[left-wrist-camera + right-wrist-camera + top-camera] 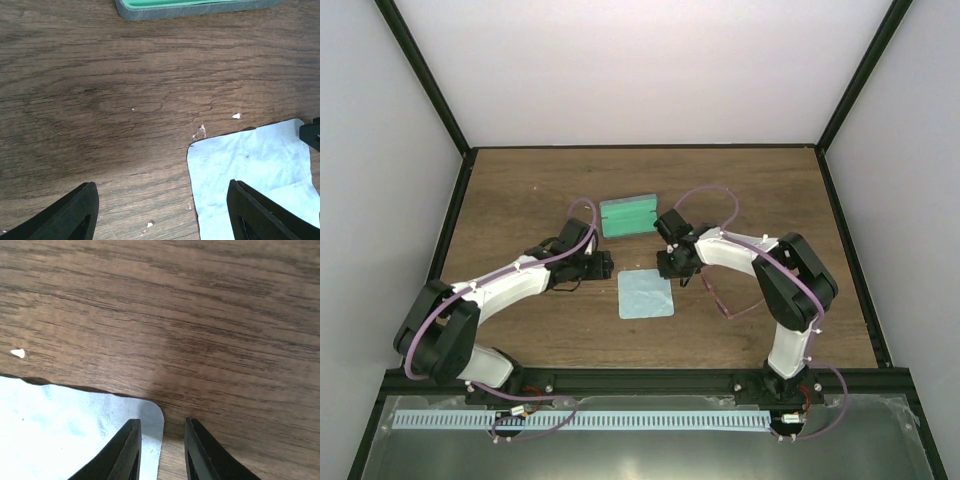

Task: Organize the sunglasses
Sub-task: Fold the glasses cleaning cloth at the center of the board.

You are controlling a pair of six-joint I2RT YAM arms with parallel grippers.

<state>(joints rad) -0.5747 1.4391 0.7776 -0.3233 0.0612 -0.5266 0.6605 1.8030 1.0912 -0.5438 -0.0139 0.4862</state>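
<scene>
The pink-purple sunglasses [728,312] lie on the wooden table, right of the light-blue cloth [646,295] and partly under my right arm. The grey-blue case [627,215] lies open behind the cloth, green inside up. My left gripper [608,265] is open and empty, just left of the cloth's far-left corner. In the left wrist view its jaws [162,186] stand wide apart, with the cloth [250,175] and the case edge [200,6] in sight. My right gripper [665,268] is low at the cloth's far-right corner. Its jaws [162,422] are narrowly apart and straddle the cloth's edge [150,412].
Black frame posts and white walls enclose the table on three sides. Bare wood [530,200] lies left of the case, and small white specks [236,116] dot the table near the cloth. A tip of the right gripper shows at the right edge of the left wrist view.
</scene>
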